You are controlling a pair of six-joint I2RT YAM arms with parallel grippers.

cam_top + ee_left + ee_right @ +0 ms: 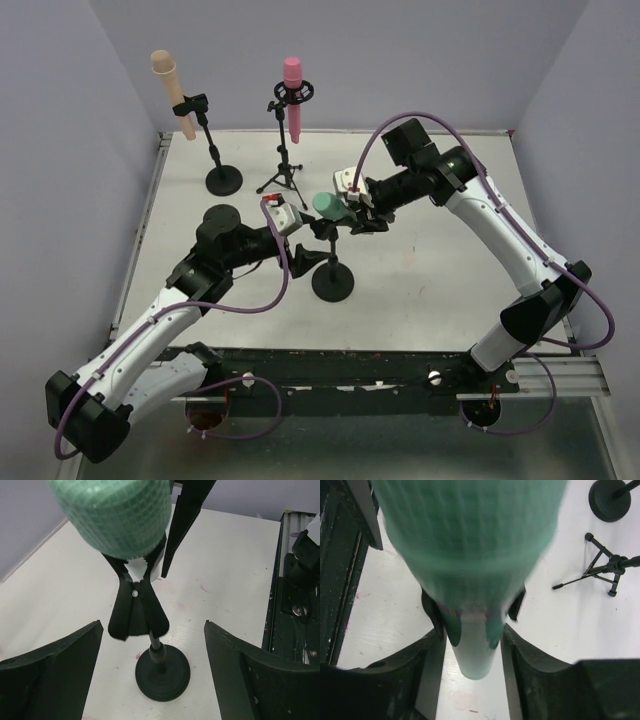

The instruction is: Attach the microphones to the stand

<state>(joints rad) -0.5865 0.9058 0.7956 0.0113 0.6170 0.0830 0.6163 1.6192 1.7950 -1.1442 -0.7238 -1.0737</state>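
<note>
Sideways, right pincer [350, 212] straddles teal microphone [327, 205].

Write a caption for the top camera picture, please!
Right end effector is open around the teal microphone at the clip of the front stand.

Soft, even light falls from above, leaving the white table [430, 300] bright without glare, with only faint shadows round the front stand's base [332, 283]. The top view is sharp, its walls leaning outward toward the edges, and the strip below the table is dim. In the right wrist view the teal-green microphone [470, 540] sits too close and blurs heavily. The left wrist view shows its mesh crisply, while the left gripper's fingers [50, 675] are dark and soft
</note>
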